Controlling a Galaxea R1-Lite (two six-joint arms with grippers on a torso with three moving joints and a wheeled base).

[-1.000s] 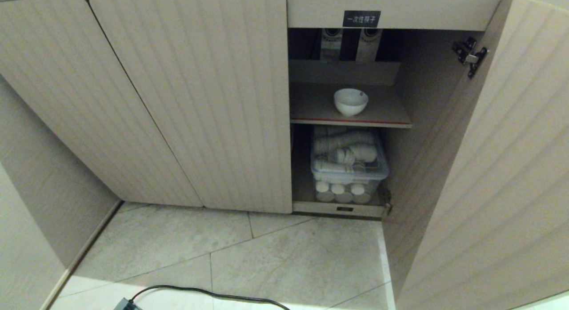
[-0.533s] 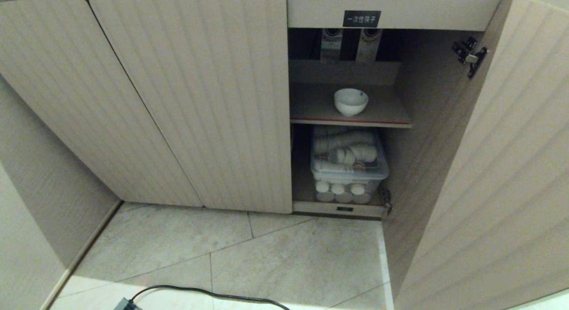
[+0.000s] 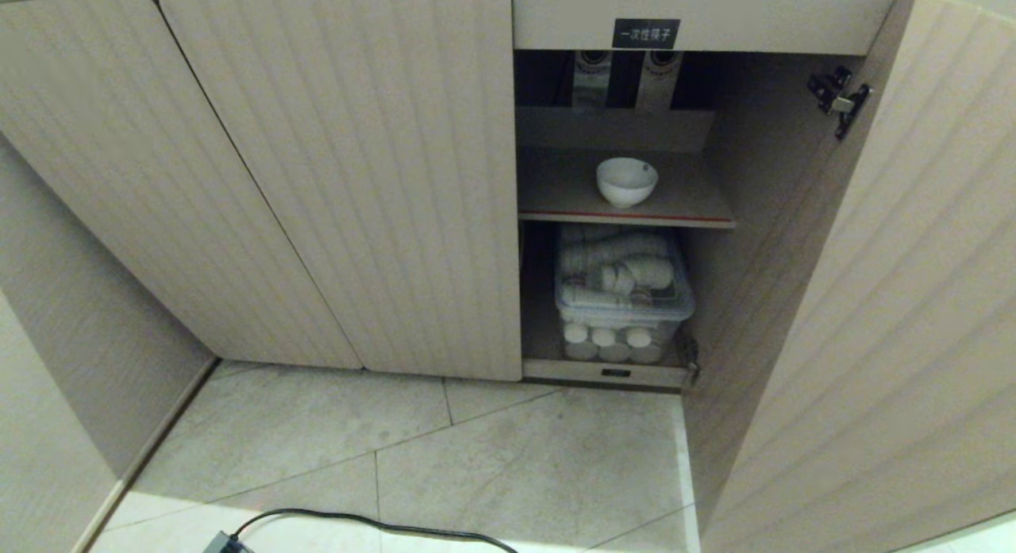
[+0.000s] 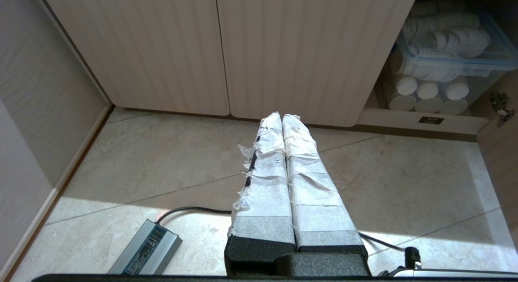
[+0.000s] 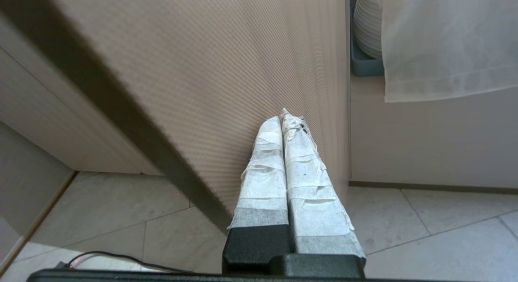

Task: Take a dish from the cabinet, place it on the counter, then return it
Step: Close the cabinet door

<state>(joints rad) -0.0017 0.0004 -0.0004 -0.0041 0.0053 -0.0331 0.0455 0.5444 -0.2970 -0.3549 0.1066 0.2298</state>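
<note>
No change in the cabinet; retrieval not begun.
The bowl is seen mid-shelf, door open; the left gripper and right gripper are closed, empty.

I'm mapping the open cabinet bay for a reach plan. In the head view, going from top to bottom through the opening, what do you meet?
Black label → white bowl on the shelf → red-edged shelf → clear bin of white cups → floor tiles.

I'm seeing my left pincer as two long tapering fingers wrapped in white tape, fraying along one edge with black showing through, seated in a black textured base. My right pincer is looking the same: white-taped fingers, wrinkled bands, ragged tips, black blocky mount beneath.
</note>
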